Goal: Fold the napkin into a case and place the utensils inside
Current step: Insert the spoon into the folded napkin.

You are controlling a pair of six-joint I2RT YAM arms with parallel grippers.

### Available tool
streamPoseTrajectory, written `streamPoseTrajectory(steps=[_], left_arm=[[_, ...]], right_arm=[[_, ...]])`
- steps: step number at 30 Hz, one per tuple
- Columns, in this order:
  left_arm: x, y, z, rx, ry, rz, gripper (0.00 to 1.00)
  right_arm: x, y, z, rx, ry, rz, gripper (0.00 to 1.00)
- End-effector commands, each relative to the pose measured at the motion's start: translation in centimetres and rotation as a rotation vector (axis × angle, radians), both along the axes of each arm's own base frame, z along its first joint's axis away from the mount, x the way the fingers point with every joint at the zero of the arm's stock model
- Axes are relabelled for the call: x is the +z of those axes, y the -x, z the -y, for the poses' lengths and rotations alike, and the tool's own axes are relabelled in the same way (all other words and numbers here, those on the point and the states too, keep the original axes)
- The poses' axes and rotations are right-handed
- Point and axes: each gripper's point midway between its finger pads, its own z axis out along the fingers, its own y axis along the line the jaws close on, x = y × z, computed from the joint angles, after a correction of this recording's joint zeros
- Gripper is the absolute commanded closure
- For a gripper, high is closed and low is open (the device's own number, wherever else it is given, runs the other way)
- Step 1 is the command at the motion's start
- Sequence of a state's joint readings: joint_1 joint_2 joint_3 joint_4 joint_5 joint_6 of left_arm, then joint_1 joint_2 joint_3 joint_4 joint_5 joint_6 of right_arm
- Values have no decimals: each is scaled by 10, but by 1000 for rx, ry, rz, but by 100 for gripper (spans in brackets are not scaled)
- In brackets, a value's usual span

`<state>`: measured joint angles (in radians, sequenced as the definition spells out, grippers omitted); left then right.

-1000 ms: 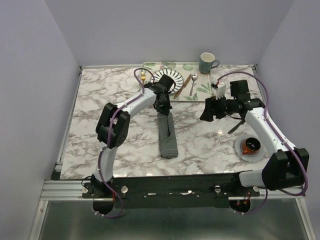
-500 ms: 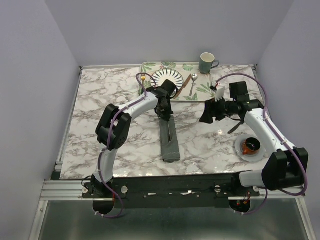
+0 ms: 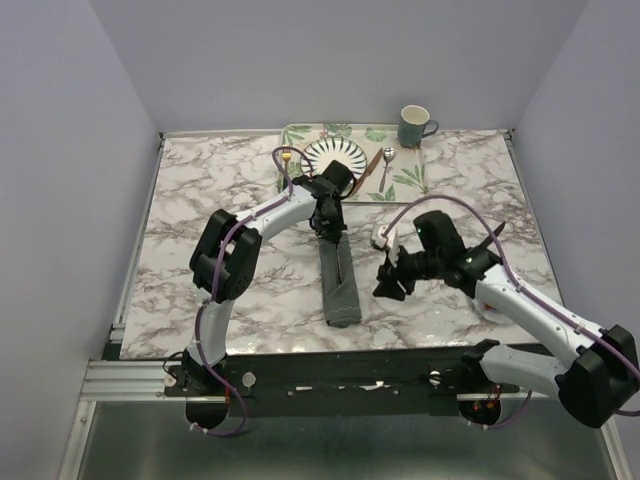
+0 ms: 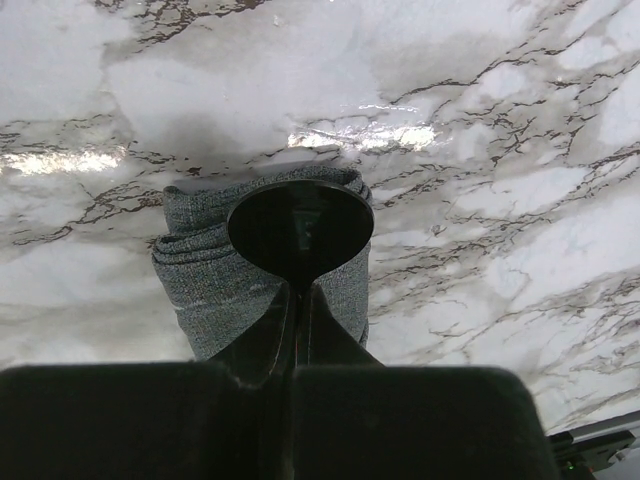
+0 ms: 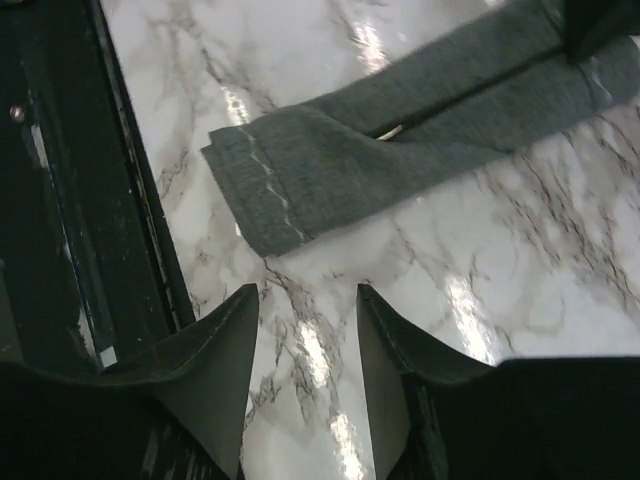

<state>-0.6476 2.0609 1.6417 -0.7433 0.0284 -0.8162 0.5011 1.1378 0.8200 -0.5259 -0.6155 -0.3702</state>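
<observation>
The napkin lies folded as a long narrow dark grey case [image 3: 338, 280] [image 5: 400, 150] [image 4: 210, 280] in the middle of the marble table. My left gripper [image 3: 331, 222] [image 4: 297, 292] stands over its far end, shut on the neck of a dark shiny spoon [image 4: 297, 228] whose bowl rests on the cloth. A dark line runs along the case. My right gripper [image 3: 388, 288] [image 5: 308, 292] hovers open just right of the case's near end, with only marble between its fingers. A gold fork [image 3: 285, 156], a brownish knife [image 3: 372, 165] and a silver spoon [image 3: 387, 160] lie by the plate.
A striped plate [image 3: 335, 155] sits on a leaf-print placemat [image 3: 405, 182] at the back, with a green mug [image 3: 413, 126] behind it. The black front rail [image 5: 60, 200] runs close to the case's near end. My right arm covers most of a small saucer [image 3: 490, 315].
My right arm has swung from the right back of the table toward the near side and left, to beside the case's near end, and its jaws have narrowed. The left gripper has stayed put.
</observation>
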Motion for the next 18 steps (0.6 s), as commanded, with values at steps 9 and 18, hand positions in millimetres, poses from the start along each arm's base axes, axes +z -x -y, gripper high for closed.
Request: streamPoseTrajectory(steps=[9, 18], left_arm=[[9, 3, 4, -19, 32, 26, 100], [9, 4, -1, -3, 27, 41, 100]], right_arm=[[-52, 78, -81, 613, 43, 442, 56], [-84, 74, -102, 628, 144, 507, 61]])
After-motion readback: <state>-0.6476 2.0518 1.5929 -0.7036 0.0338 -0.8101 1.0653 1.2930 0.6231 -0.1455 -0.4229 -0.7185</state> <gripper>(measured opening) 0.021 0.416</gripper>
